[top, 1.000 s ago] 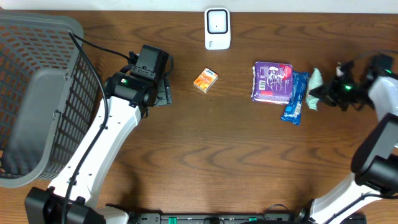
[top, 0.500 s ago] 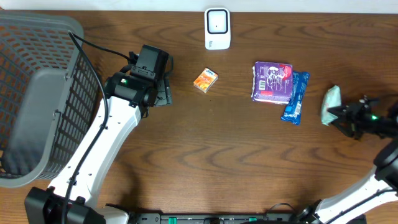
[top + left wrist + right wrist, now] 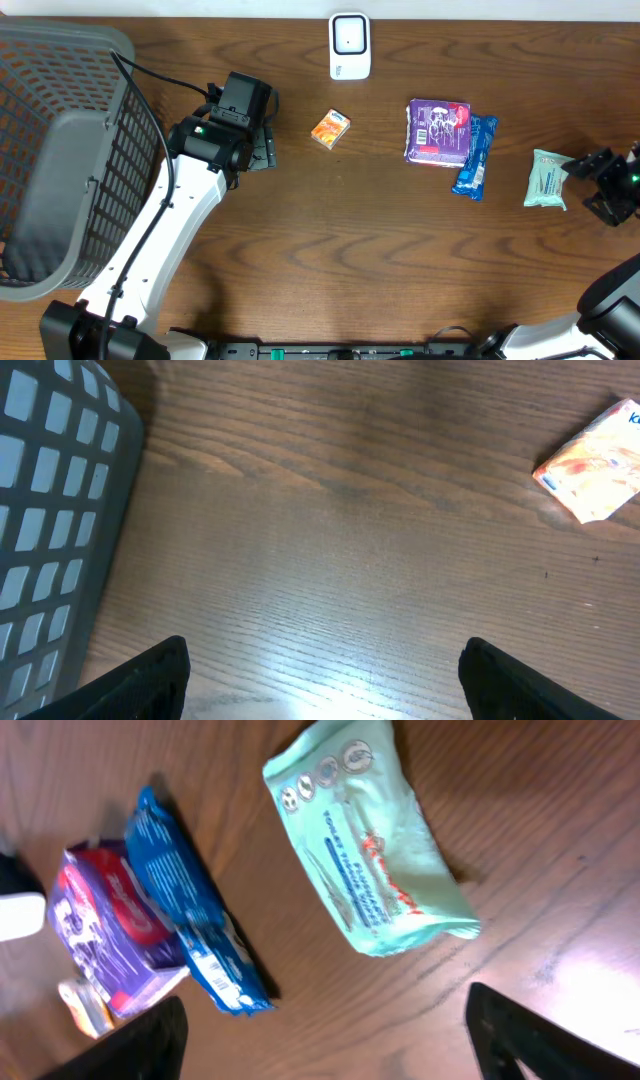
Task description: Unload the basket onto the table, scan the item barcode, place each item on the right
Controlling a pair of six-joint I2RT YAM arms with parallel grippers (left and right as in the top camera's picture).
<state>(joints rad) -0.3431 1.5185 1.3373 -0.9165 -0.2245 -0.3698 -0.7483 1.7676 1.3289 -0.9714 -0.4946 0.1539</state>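
Basket [image 3: 128,150] at the table's [image 3: 400,250] left edge; left claw [image 3: 322,660] wide; right claw [image 3: 325,1020] wide, pouch [image 3: 370,850] loose near right edge.

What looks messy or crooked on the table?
The blue packet lies slanted, leaning against the purple pack. The green pouch lies apart from them, a bit crumpled. Nothing looks spilled or broken.

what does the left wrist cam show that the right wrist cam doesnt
Only the left wrist: the grey basket. Only the right wrist: the green packet, the blue packet and the purple pack. Both: the orange box and the wooden table.
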